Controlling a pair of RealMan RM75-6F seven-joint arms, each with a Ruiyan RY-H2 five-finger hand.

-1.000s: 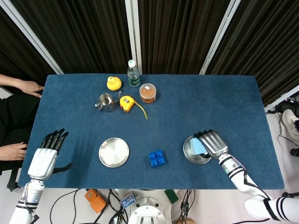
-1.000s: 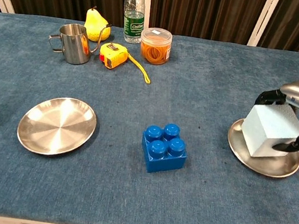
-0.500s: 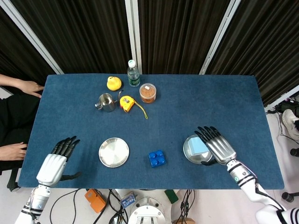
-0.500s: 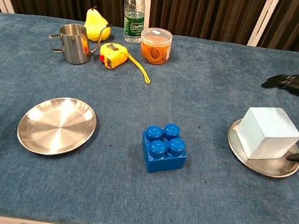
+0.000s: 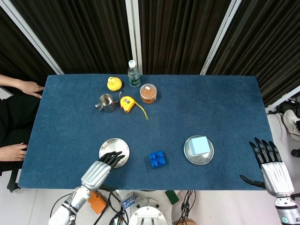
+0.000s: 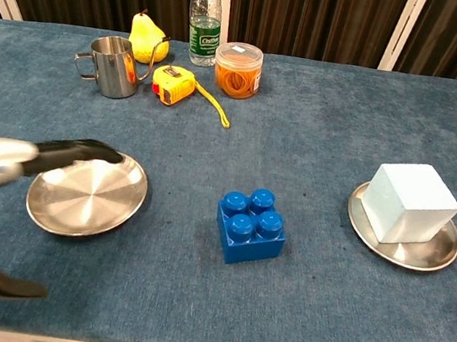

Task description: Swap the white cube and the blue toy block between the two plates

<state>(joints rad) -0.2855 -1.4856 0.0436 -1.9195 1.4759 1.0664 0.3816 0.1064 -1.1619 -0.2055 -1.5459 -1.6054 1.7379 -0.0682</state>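
White cube (image 6: pixel 411 202) on blue-clothed table (image 5: pixel 211 103), dark curtains (image 5: pixel 178 33).

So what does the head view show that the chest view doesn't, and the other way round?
Only the head view shows the right hand, open past the table's right edge, and a person's hand resting at the left edge. Only the chest view shows the left hand's thumb hanging low. Both share the left hand over the empty plate, the blue block on the cloth, and the white cube on the other plate.
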